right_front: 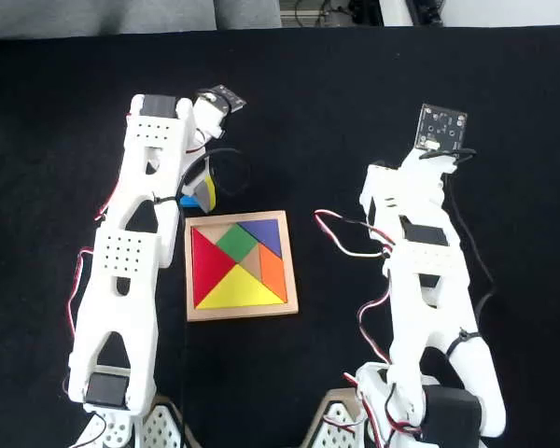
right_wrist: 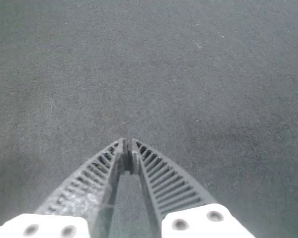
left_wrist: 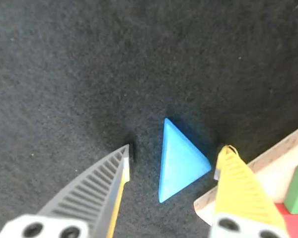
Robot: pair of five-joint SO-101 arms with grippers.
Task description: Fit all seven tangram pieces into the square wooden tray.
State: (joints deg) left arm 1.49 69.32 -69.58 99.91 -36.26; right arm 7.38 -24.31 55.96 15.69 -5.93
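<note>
Our left gripper (left_wrist: 178,148) stands spread astride the blue triangle (left_wrist: 181,161), which lies on the bench (left_wrist: 89,59) just beyond the tray (left_wrist: 268,161) toward the far edge. Our right gripper (right_wrist: 128,145), pressed together, sits farther off.

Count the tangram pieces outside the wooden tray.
1: the blue triangle, on the table beside the tray, inside the open left claw. The left arm could hide others.

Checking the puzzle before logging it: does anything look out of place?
Yes: the blue triangle lies on the table just outside the wooden tray, between the open fingers of the left pincer, not fitted inside.
</note>
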